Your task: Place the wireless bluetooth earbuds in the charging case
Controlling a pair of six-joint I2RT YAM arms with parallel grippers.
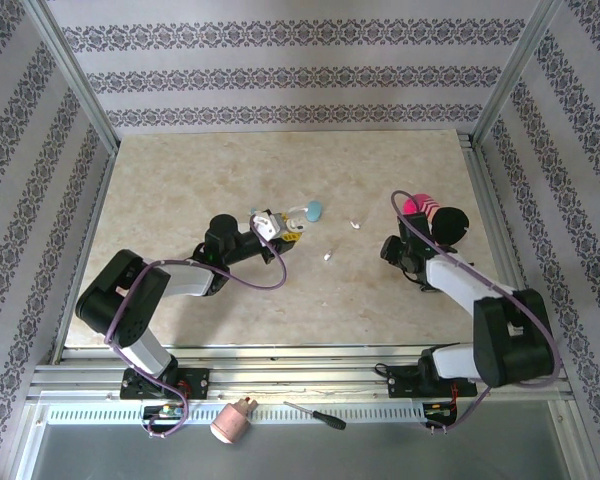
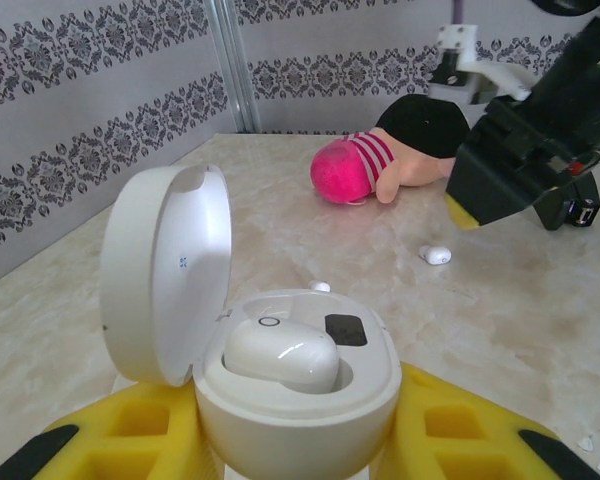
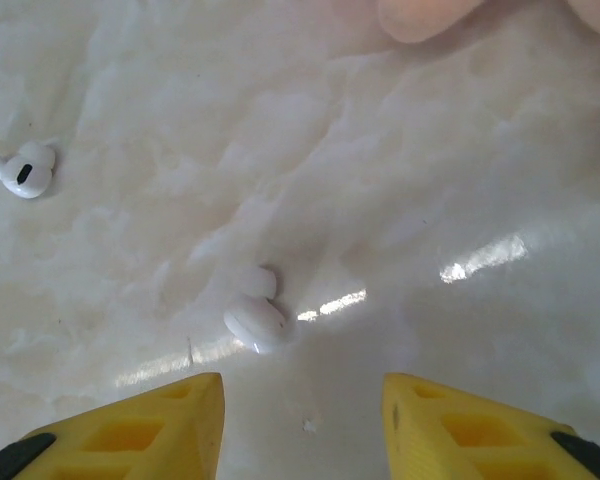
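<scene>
My left gripper (image 1: 276, 229) is shut on the open white charging case (image 2: 300, 400), whose lid (image 2: 165, 275) stands up on the left. One white earbud (image 2: 280, 355) lies in a well of the case. A loose earbud (image 2: 436, 255) sits on the table near my right gripper (image 2: 462, 212), and another tiny bud (image 2: 320, 287) lies just behind the case. My right gripper (image 3: 300, 405) hangs open low over the table, with a white earbud (image 3: 255, 318) just ahead of its left finger. A stemmed earbud (image 3: 22, 172) lies further to the left. From above, two buds (image 1: 356, 225) (image 1: 327, 256) lie between the arms.
A pale blue case (image 1: 313, 210) lies just beyond the left gripper. A pink striped soft toy (image 1: 420, 208) and a black object (image 1: 450, 222) sit behind the right gripper (image 1: 393, 248). A screwdriver (image 1: 315, 415) and a pink item (image 1: 232, 422) lie off the table's front edge.
</scene>
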